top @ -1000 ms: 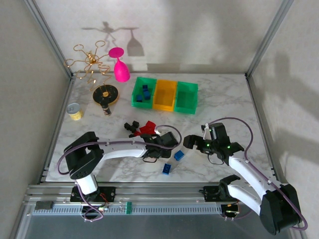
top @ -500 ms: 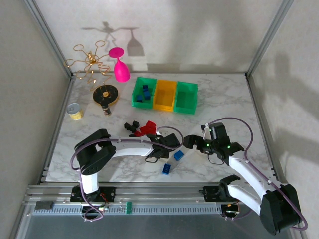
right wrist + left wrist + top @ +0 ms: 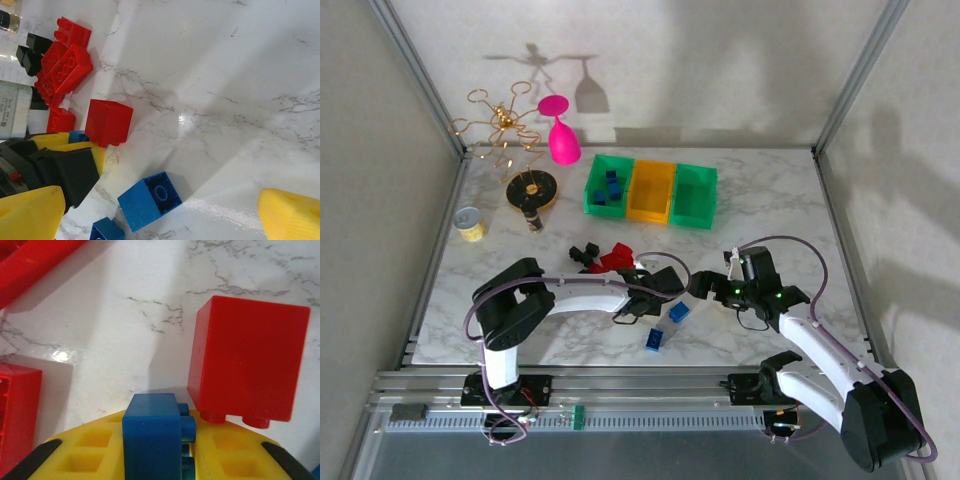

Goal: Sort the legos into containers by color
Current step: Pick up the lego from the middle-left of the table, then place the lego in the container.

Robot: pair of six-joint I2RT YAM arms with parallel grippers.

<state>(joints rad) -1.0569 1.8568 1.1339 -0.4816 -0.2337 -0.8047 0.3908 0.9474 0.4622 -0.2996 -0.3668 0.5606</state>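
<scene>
My left gripper (image 3: pixel 656 289) is shut on a small blue lego (image 3: pixel 152 432), pinched between its yellow pads (image 3: pixel 90 450) just above the marble. A red cube lego (image 3: pixel 247 357) lies right beside it, also visible as the red cube (image 3: pixel 107 121) from the right. My right gripper (image 3: pixel 706 284) hangs open over a blue lego (image 3: pixel 150 200) lying on its side. Two blue legos (image 3: pixel 678 312) (image 3: pixel 654 340) lie near the front. Red and black legos (image 3: pixel 603 258) are piled behind. The containers stand in a row: a green bin (image 3: pixel 591 192) with blue legos, an orange bin (image 3: pixel 651 215), and a green bin (image 3: pixel 694 222).
A yellow tin can (image 3: pixel 469 224) sits at the left edge. A black-and-yellow disc (image 3: pixel 532 190), a gold wire rack (image 3: pixel 500 125) and a pink glass (image 3: pixel 561 135) crowd the back left. Metal frame posts border the table.
My left gripper has slid a little to the right and closed on the small blue lego. The right arm has not moved.
</scene>
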